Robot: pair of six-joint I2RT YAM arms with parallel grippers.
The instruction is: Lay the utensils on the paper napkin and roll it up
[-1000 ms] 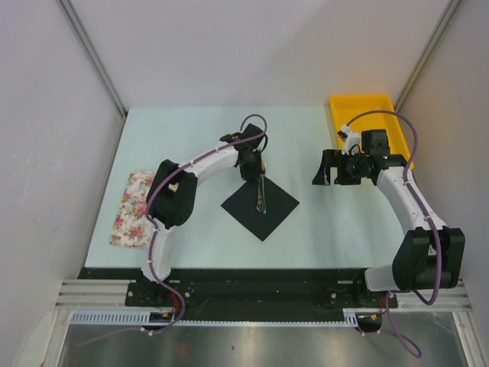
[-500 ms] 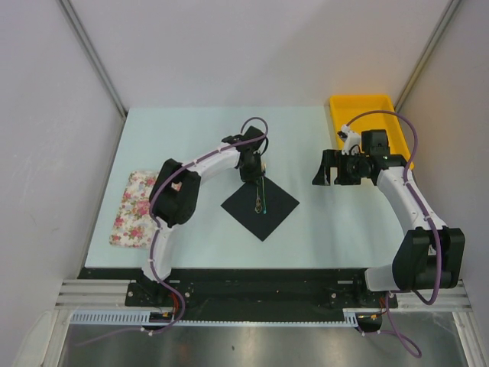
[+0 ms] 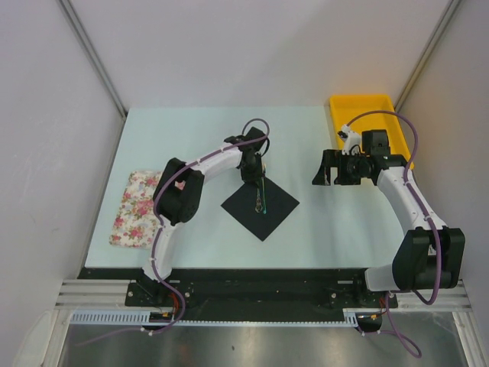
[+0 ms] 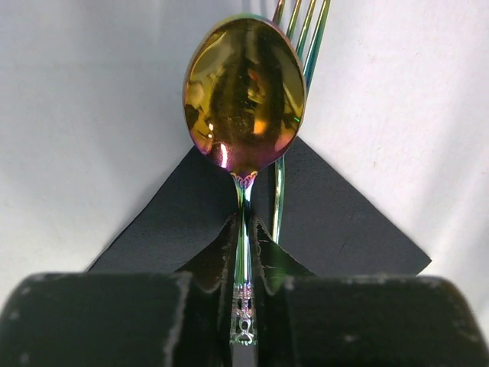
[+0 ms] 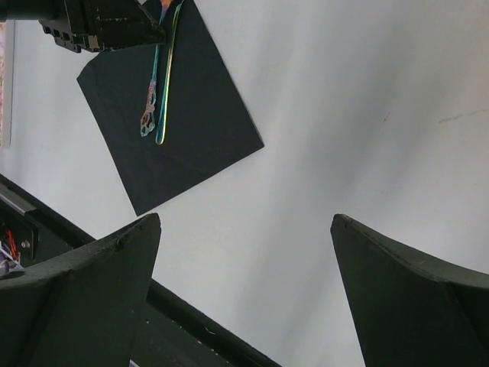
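Observation:
The black paper napkin lies as a diamond in the middle of the table. The utensils lie along it, a spoon and a fork side by side. My left gripper is at the napkin's far corner. In the left wrist view it is shut on the thin handle of the gold spoon. The fork lies just right of the spoon on the napkin. My right gripper is open and empty, to the right of the napkin. The right wrist view shows the napkin and utensils.
A yellow bin stands at the back right, behind the right arm. A pink-and-white floral cloth mat lies at the left edge of the table. The black front rail shows below the right gripper.
The left arm's elbow has shifted slightly to the right. Its gripper stays at the napkin's far corner. The right arm has not moved.

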